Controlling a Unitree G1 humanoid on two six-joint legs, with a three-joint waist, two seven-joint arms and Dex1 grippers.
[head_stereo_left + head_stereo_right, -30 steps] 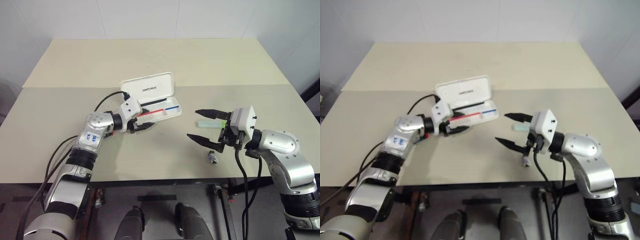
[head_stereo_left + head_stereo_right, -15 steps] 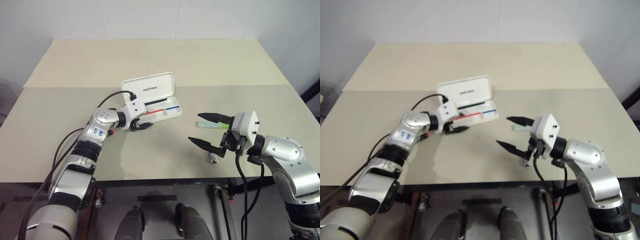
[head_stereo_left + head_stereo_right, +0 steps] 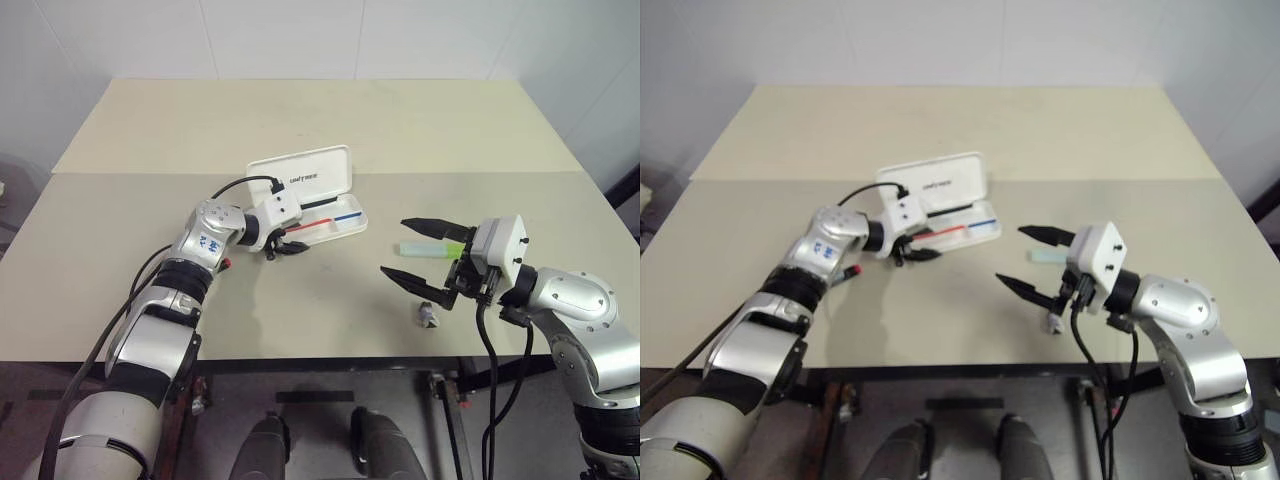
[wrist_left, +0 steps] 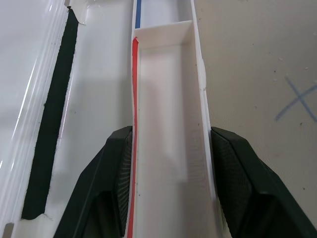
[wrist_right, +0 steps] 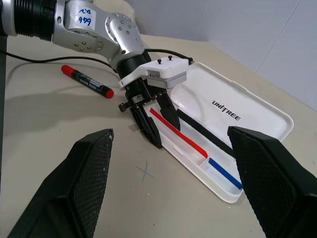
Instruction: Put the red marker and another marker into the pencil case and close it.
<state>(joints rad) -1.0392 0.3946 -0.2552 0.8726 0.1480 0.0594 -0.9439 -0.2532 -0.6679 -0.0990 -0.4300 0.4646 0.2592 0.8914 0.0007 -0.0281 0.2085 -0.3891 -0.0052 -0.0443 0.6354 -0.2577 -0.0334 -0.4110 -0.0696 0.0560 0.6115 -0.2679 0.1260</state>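
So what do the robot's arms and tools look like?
Both arms are silver metal with black joint bands and loose black cables. The left arm carries a white sticker with blue writing. Each white wrist block ends in a tool, left and right, with two black textured fingers.

Beige table (image 3: 300, 120), small grey lump (image 3: 427, 316)

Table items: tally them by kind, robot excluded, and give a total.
Markers: 2, the red marker and the green highlighter
Cases: 1, the open case
Small dark lumps: 1
Total: 4
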